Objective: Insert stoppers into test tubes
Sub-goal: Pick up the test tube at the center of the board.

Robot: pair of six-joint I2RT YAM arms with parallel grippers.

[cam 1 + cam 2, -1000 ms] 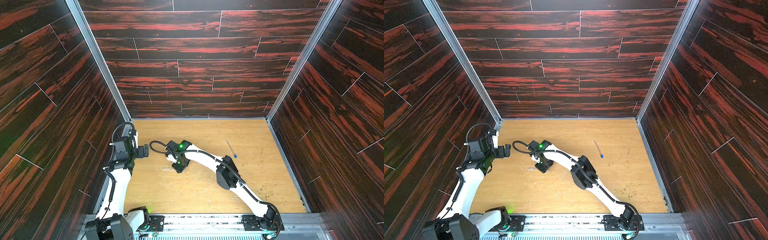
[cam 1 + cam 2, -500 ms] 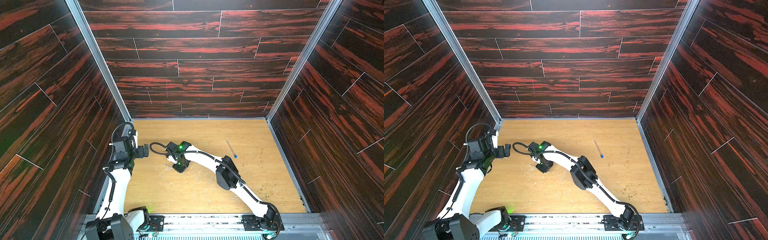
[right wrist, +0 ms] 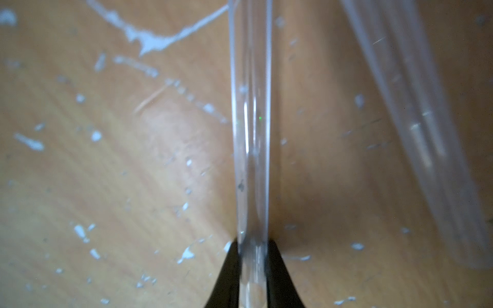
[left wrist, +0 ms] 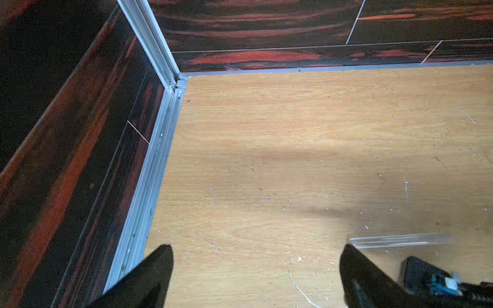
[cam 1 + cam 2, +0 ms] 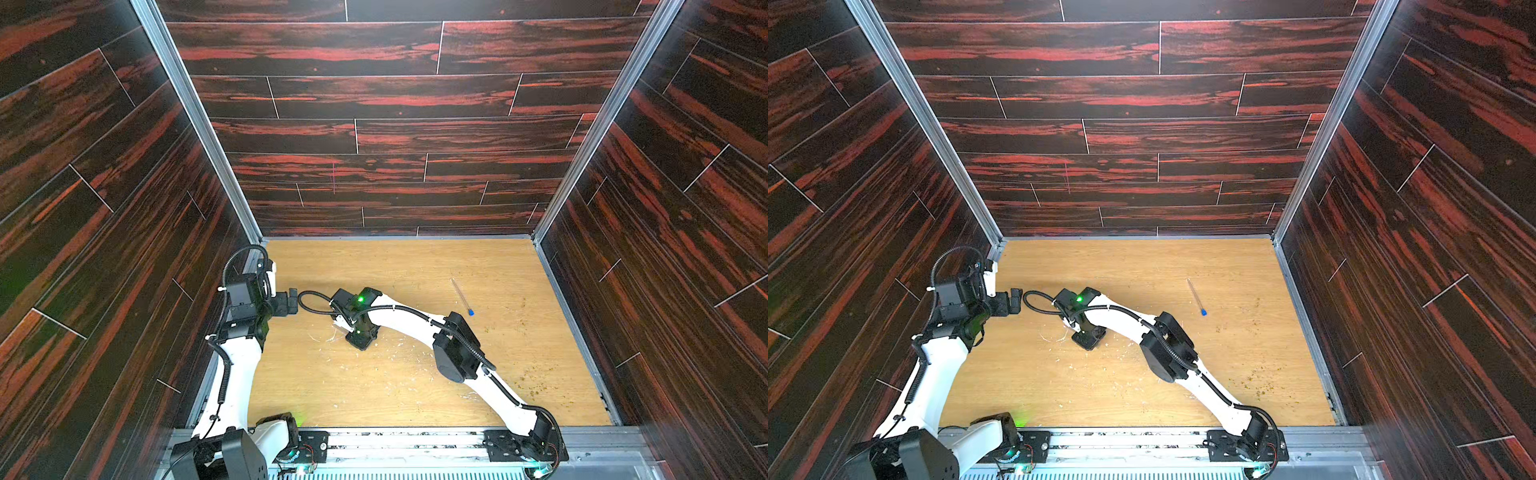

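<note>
My right gripper is down on the wooden table, shut on a clear test tube that runs straight out from between its black fingers. A second test tube lies close beside it, blurred. In both top views that gripper sits left of the table's middle. Far to the right lies another test tube with a blue stopper in its near end. My left gripper is open and empty by the left wall. No loose stoppers show.
White flecks and scratches litter the wood around my right gripper. Dark panelled walls with metal rails close in the table on three sides. In the left wrist view a clear tube lies beyond one finger, near a black part of the right arm.
My right gripper's jaws have come together onto the test tube. Both arms have stayed almost where they were, and the left gripper has stayed open.
</note>
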